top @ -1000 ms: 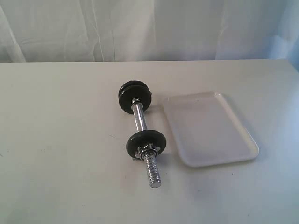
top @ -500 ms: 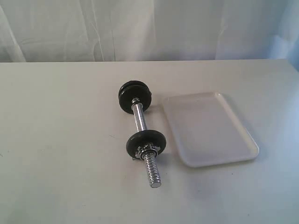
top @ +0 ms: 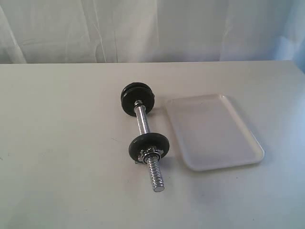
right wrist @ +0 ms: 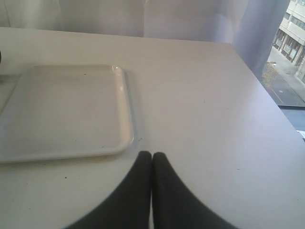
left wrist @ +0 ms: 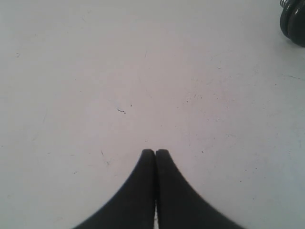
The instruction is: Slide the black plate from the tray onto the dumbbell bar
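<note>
On the shiny chrome dumbbell bar (top: 142,121), I see the round black metal plate (top: 148,143); job looks done.
The white plastic tray (top: 214,131) holds nothing; my left gripper (left wrist: 155,151) and right gripper (right wrist: 152,153) are pressed together, empty.

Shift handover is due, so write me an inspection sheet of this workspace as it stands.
Surface: white table, faint specks and scuffs.
Job's things: dumbbell bar lies on the table beside the tray, not touching it. One black disc with a silver nut sits by the bar's nearer threaded end, and stacked black discs sit at the far end. The tray holds nothing.
Clutter: nothing seen.
Hands: left hand shut, empty, over bare table. Right hand shut, empty, near a corner of the tray.
Cables: nothing seen.
Surroundings: white curtain behind the table; the right wrist view shows a window onto a building.
</note>
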`<state>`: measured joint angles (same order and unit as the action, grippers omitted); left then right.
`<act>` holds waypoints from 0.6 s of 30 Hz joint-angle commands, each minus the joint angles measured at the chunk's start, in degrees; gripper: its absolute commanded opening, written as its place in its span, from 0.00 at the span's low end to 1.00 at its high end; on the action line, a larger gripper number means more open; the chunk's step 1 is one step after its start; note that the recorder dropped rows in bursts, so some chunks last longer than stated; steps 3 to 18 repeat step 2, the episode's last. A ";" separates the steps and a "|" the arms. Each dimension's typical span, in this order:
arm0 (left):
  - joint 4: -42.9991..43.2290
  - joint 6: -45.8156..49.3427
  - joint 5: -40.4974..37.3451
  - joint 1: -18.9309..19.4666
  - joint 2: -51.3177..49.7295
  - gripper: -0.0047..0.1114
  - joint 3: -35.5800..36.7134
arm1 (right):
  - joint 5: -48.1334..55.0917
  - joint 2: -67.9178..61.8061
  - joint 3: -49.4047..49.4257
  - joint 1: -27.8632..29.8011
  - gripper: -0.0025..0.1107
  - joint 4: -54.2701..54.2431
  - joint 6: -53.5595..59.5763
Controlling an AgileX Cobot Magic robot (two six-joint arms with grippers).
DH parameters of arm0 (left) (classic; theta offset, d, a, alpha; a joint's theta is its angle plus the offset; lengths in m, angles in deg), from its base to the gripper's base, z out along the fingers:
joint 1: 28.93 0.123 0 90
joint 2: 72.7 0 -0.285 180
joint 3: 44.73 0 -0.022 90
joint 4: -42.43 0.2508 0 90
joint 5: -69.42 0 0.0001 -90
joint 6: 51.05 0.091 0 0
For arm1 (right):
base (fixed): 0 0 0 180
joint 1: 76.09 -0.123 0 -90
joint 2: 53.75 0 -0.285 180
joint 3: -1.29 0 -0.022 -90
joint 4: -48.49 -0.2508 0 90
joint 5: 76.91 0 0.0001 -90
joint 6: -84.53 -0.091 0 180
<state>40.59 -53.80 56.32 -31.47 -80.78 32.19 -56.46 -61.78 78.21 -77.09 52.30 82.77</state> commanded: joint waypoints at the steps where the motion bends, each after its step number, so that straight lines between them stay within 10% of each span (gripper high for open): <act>1: -0.02 -0.04 0.24 0.27 0.29 0.04 0.30 | -0.83 0.24 0.30 0.44 0.02 0.26 0.46; 18: -0.02 -0.04 0.24 0.27 0.29 0.04 0.30 | -0.83 0.24 0.30 0.44 0.02 0.26 0.46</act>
